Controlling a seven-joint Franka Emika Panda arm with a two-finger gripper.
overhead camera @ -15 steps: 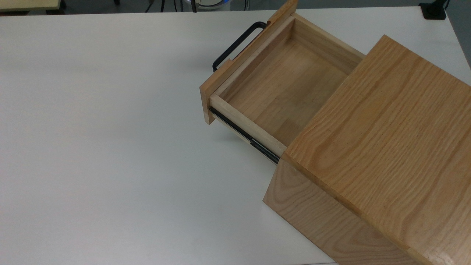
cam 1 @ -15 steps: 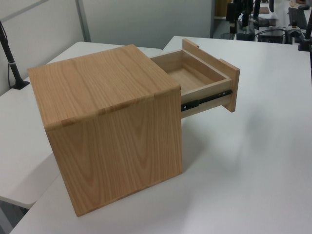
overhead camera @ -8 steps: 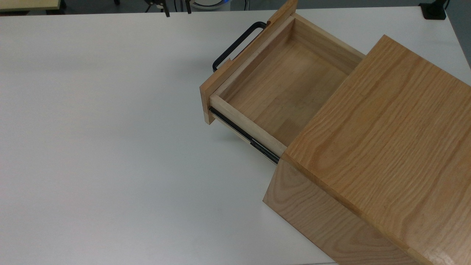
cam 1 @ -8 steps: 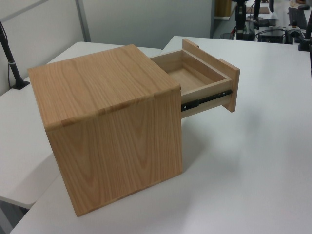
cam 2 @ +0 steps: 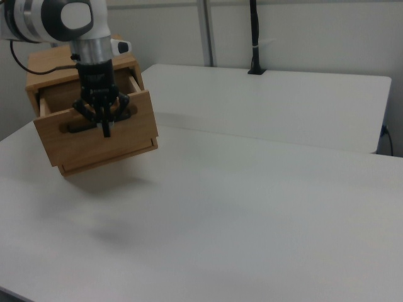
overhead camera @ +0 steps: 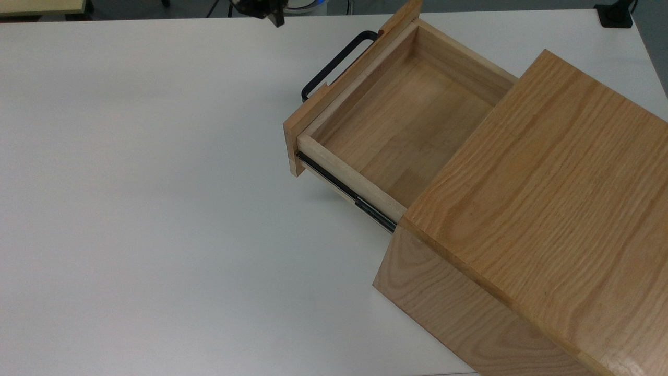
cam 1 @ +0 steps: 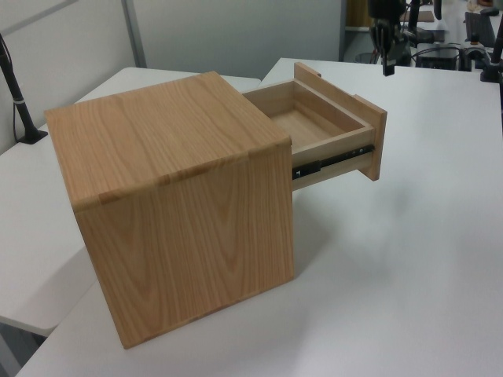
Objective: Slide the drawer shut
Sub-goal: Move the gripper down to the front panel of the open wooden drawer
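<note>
Your gripper (cam 2: 104,129) has dropped into frame: half a second ago only its tips showed at the top view's upper edge, and now more of it (overhead camera: 266,11) hangs there and shows in the left view (cam 1: 386,49). Fingers look drawn close together, holding nothing; I cannot tell whether they fully meet.

The drawer (overhead camera: 396,115) has not shifted. It sits pulled well out of the wooden box (overhead camera: 543,209), well apart from the gripper, to the right of it and lower in the top view. So this reads as approach only; no contact, closing not begun.

Drawer front faces the top view's upper left, black handle (overhead camera: 336,62) on that face. Slide axis runs from there toward the lower right, into the box. Your push likely needs to follow that diagonal, against the front panel (cam 2: 94,135), over the white table (overhead camera: 156,209).
</note>
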